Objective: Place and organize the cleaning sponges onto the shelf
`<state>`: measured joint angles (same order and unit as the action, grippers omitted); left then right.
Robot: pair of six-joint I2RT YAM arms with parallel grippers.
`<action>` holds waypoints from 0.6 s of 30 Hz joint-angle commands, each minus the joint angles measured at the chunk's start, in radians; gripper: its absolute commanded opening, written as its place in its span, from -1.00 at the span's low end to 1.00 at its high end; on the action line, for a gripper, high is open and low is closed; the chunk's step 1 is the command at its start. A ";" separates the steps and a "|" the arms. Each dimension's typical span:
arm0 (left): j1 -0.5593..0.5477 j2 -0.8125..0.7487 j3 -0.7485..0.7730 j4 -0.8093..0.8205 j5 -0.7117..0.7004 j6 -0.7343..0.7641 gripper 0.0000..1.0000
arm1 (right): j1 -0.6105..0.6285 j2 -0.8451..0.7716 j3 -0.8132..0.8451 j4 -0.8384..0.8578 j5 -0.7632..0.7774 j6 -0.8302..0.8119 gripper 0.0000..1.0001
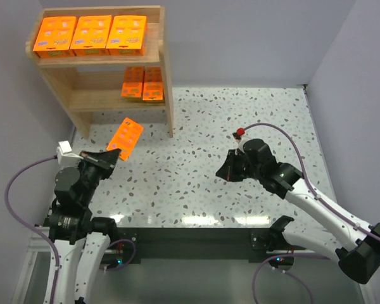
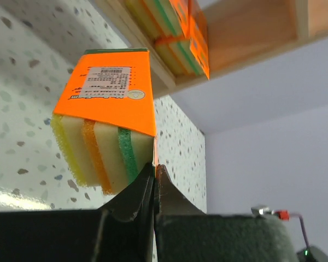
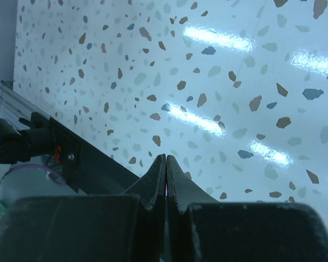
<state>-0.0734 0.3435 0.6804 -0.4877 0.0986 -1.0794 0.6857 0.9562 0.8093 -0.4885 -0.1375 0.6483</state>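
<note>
My left gripper [image 1: 116,154] is shut on the edge of one of the cleaning sponges, an orange pack [image 1: 126,137] held tilted above the table in front of the shelf [image 1: 166,95]. The left wrist view shows the fingertips [image 2: 154,166] pinching the pack's thin orange wrapper edge, with the barcode label and striped sponge ends of the pack [image 2: 106,98] showing. Three orange packs [image 1: 92,33] lie side by side on the top tier. Two more packs [image 1: 144,83] sit at the right end of the lower tier. My right gripper [image 1: 221,172] [image 3: 165,158] is shut, with nothing in it, over the table.
The speckled white table [image 1: 196,120] has walls at the back and on both sides. The shelf's lower tier [image 1: 95,98] has bare wood left of its two packs. A dark rail [image 3: 71,158] runs along the table's near edge.
</note>
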 commanded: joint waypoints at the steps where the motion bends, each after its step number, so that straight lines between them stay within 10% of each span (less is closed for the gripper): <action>1: 0.001 -0.032 0.114 -0.184 -0.360 -0.091 -1.00 | -0.006 0.021 0.070 -0.088 0.006 -0.059 -1.00; 9: 0.000 0.068 0.226 -0.060 -0.573 -0.073 -1.00 | -0.017 0.072 0.122 -0.081 -0.031 -0.098 -1.00; 18: 0.049 0.280 0.120 0.473 -0.352 -0.094 -1.00 | -0.034 0.061 0.149 -0.097 -0.022 -0.136 -1.00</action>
<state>-0.0673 0.5610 0.8234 -0.3016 -0.3496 -1.1458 0.6598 1.0355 0.9180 -0.5720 -0.1516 0.5472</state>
